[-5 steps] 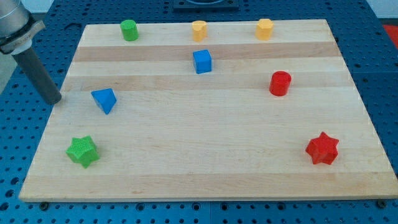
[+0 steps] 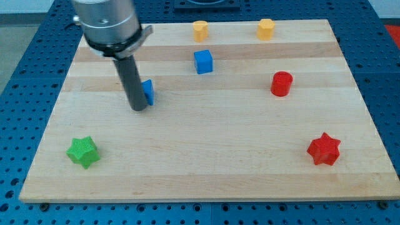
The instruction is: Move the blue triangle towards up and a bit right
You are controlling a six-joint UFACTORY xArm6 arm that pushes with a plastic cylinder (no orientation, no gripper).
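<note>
Claw here is only a bare rod with no jaws, so it holds nothing. My tip (image 2: 138,107) sits left of frame centre, pressed against the left side of the blue triangle (image 2: 148,92), which peeks out on the rod's right edge.

Since the earlier frame the rod has swung in from the far left edge; the triangle has shifted right and slightly up. The green cylinder seen earlier at upper left is now hidden behind the arm.

Triangle mostly covered; pointing direction and long axis cannot be told.

Blue cube (image 2: 203,62) lies up and right. Green star (image 2: 83,152) lower left on the table (image 2: 206,175).
</note>
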